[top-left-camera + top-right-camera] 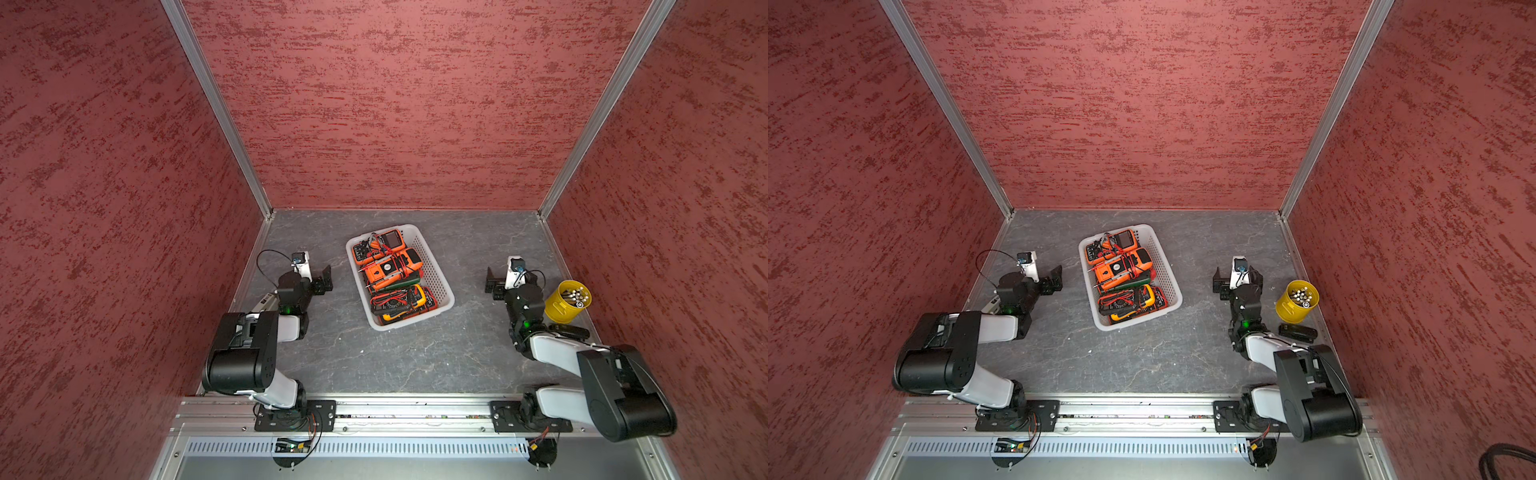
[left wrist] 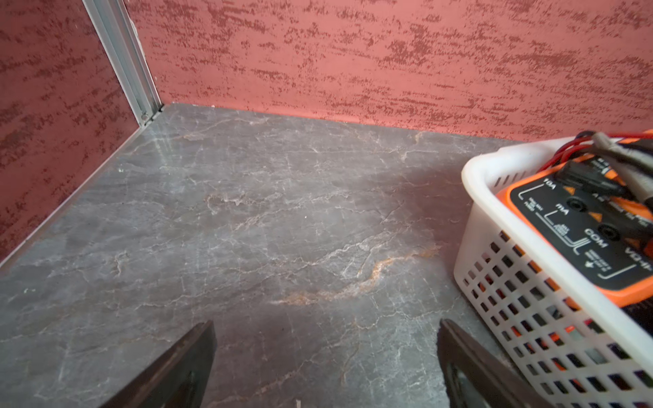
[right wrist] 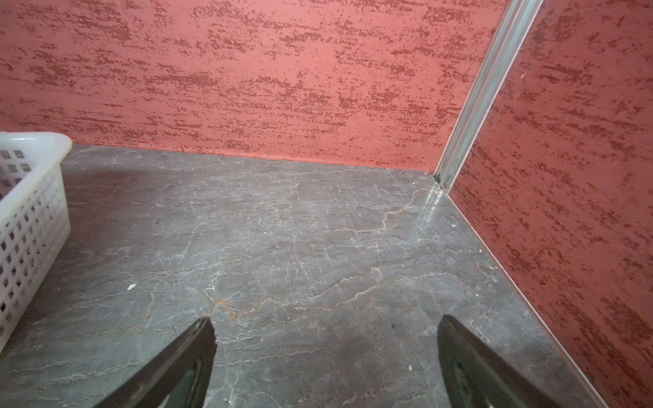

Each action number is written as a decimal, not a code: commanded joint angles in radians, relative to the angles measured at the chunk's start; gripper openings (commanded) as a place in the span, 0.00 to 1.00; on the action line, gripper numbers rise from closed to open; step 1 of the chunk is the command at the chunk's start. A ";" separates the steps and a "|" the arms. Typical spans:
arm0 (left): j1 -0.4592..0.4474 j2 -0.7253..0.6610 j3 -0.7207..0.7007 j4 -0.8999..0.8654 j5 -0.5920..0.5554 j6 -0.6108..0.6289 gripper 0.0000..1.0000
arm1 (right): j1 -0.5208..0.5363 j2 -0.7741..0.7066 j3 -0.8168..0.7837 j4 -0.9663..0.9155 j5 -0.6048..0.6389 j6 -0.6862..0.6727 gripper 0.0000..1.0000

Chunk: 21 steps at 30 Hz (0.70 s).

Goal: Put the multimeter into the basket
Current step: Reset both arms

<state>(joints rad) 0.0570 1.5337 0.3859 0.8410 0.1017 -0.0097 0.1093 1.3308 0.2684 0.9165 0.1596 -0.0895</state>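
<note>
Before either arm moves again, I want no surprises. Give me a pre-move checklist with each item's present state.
1. Left claw open and holding nothing: ok.
2. Right claw open and holding nothing: ok.
3. Both claws clear of the basket: ok. One stands at each side, apart from its walls.
4. Multimeters inside the basket's rim: ok. The orange multimeters and the yellow multimeter lie in it with their leads.
5. No multimeter left out on the table: ok. The multimeters in view are all in the basket.
</note>
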 commanded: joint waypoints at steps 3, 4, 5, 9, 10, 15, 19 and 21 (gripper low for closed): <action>-0.001 0.000 -0.002 0.046 0.002 0.013 1.00 | -0.058 0.119 -0.050 0.232 -0.125 0.046 0.99; -0.003 -0.001 -0.002 0.044 0.002 0.013 1.00 | -0.059 0.161 -0.048 0.256 -0.127 0.047 0.99; -0.003 -0.003 -0.001 0.039 0.000 0.015 1.00 | -0.060 0.189 -0.045 0.272 -0.129 0.048 0.99; -0.009 -0.001 -0.001 0.041 -0.012 0.018 1.00 | -0.064 0.208 0.024 0.163 -0.068 0.073 0.99; -0.008 -0.002 -0.001 0.041 -0.012 0.017 1.00 | -0.064 0.216 0.042 0.142 -0.059 0.073 0.99; -0.011 -0.001 -0.001 0.041 -0.012 0.019 1.00 | -0.067 0.212 0.108 0.008 -0.016 0.096 0.99; -0.010 0.000 -0.001 0.041 -0.013 0.018 1.00 | -0.068 0.217 0.109 0.014 -0.013 0.095 0.99; -0.011 0.000 -0.001 0.041 -0.012 0.018 1.00 | -0.067 0.215 0.109 0.012 -0.013 0.095 0.99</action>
<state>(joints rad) 0.0494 1.5337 0.3859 0.8616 0.0959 -0.0025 0.0494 1.5520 0.3725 0.9565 0.1200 -0.0067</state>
